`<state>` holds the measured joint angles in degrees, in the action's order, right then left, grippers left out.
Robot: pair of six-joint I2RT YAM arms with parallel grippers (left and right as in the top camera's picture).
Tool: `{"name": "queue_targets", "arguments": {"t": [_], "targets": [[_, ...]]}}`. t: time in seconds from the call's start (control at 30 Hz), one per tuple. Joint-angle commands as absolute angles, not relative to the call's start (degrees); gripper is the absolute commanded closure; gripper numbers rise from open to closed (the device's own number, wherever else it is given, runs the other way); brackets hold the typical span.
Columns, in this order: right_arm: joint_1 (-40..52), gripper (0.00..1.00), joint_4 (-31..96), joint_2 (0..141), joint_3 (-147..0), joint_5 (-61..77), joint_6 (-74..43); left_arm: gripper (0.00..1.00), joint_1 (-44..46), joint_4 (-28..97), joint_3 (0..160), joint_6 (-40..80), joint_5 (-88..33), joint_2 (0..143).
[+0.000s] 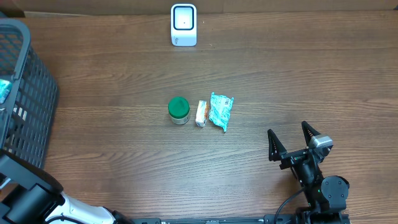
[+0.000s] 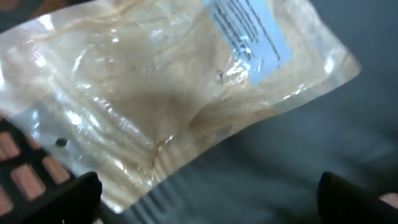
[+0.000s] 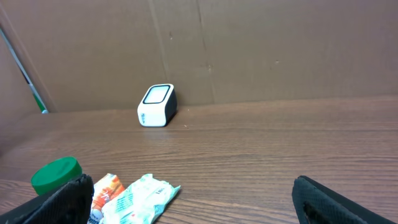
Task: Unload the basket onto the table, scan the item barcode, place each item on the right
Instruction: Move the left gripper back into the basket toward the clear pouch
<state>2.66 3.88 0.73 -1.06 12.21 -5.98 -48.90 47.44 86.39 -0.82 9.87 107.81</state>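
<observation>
Found scanner (image 1: pixel 183 25) upright at far centre of table (image 1: pixel 298 74), window turned toward arms for presenting barcodes. Found jar (image 1: pixel 178 110), orange packet (image 1: pixel 201 113), teal packet (image 1: pixel 220 111) lined up mid-table, untouched. Noted right gripper (image 1: pixel 297 142) near right, spread, empty; left gripper (image 2: pixel 214 193) spread above clear pouch (image 2: pixel 155 93) in basket (image 1: pixel 25 74), left.

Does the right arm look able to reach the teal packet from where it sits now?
Probably yes. The right fingers stand open, and only bare table lies between them and the teal packet, the item nearest that arm.
</observation>
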Motion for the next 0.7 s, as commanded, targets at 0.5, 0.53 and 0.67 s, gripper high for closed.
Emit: {"name": "queue_targets", "arguments": {"t": [0.5, 0.53, 0.67], "targets": [[2.5, 0.00, 3.5, 0.2, -0.5, 12.3, -5.9, 0.00, -49.1, 37.9, 78.5, -27.0, 20.6, 112.3], [2.5, 0.00, 3.5, 0.2, -0.5, 12.3, -5.9, 0.00, -49.1, 37.9, 78.5, -27.0, 21.8, 113.0], [2.5, 0.00, 3.5, 0.2, -0.5, 12.3, -5.9, 0.00, -49.1, 37.4, 78.5, -27.0, 27.6, 114.3]]}}
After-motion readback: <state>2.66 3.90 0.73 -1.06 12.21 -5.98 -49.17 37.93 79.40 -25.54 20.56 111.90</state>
